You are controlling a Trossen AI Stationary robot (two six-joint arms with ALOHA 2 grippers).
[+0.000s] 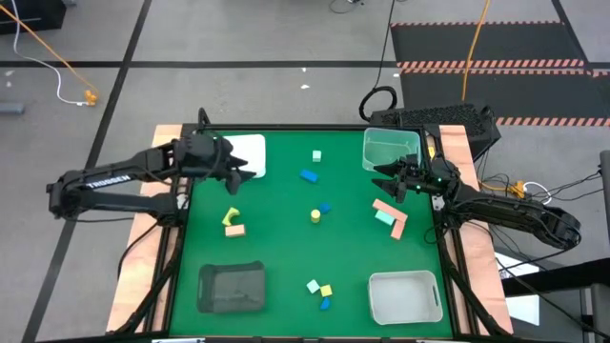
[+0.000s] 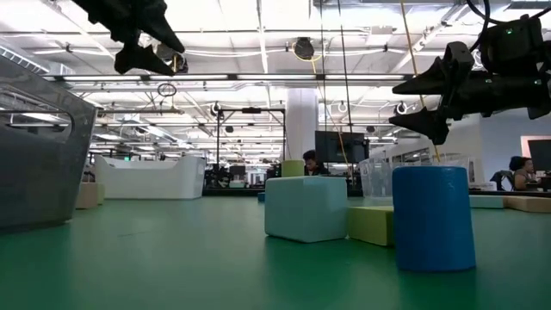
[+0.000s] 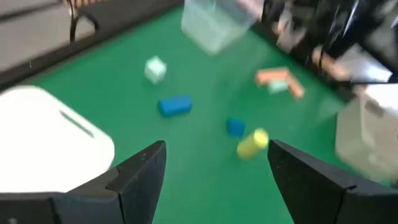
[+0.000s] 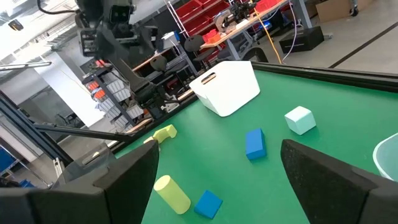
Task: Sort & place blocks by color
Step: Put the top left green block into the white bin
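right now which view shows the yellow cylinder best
The right wrist view: the yellow cylinder lies close and sharp beside a blue cube. The high view shows it small at mid-table, the left wrist view blurred. The low view does not clearly show it.

Clear tray (image 3: 214, 25) blurred, edge-cropped

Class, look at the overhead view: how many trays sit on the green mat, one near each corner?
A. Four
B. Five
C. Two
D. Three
A: a white tray and a clear tray lie at the far corners, a dark tray and another white tray at the near corners.
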